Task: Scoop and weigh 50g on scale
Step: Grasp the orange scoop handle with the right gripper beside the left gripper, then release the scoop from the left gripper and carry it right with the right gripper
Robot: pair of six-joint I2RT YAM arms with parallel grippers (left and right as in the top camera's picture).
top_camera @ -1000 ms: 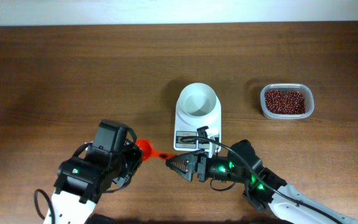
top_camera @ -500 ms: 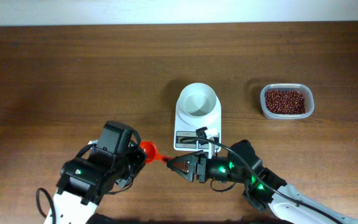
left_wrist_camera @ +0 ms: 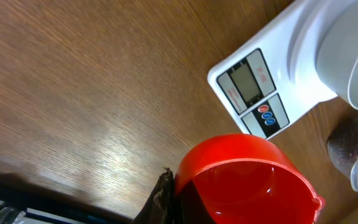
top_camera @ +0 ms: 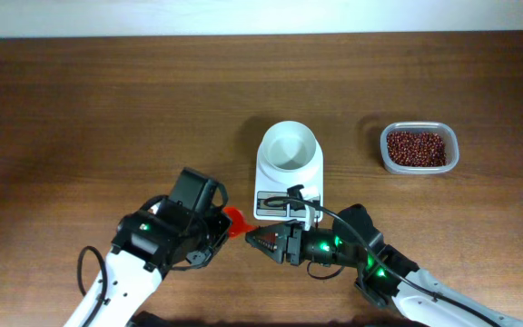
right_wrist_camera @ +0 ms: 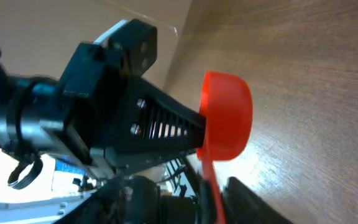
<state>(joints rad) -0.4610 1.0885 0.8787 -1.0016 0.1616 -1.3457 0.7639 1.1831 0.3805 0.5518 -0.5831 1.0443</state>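
Beans lie in the tub at the table's right side, beyond the scale and well apart from the scoop. The left gripper is clamped on the scoop by its bowl, with the handle pointing toward the right gripper. Whether those jaws grip the handle I cannot tell. The right arm is nearer the beans.

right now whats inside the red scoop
Nothing that shows: the scoop looks bare red inside from the left wrist view. Its lower part runs off the picture, unseen.
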